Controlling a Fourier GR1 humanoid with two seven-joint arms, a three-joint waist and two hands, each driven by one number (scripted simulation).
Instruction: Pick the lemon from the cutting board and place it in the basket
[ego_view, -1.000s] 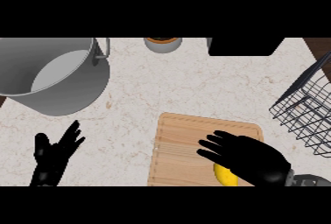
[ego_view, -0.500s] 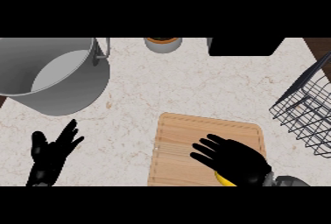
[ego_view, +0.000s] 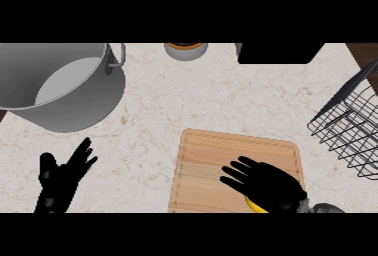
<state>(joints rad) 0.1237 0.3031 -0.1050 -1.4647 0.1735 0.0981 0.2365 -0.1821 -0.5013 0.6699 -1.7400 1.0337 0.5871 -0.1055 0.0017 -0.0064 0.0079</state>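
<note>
Since half a second ago the right hand (ego_view: 267, 187) has slid lower on the cutting board (ego_view: 214, 160), covering the lemon (ego_view: 255, 206) until only a yellow sliver shows under its palm. Its fingers are spread and fairly straight, not closed round the fruit. The wire basket (ego_view: 353, 125) stands up and to the right of this hand, apart, with bare surface (ego_view: 221, 95) between. The left hand (ego_view: 63, 180) rests open, far left, below a grey pot (ego_view: 74, 105).

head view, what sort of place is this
Most likely a kitchen counter: a pale speckled stone top, a wooden cutting board, a large grey pot and a black wire basket at the right edge.
</note>
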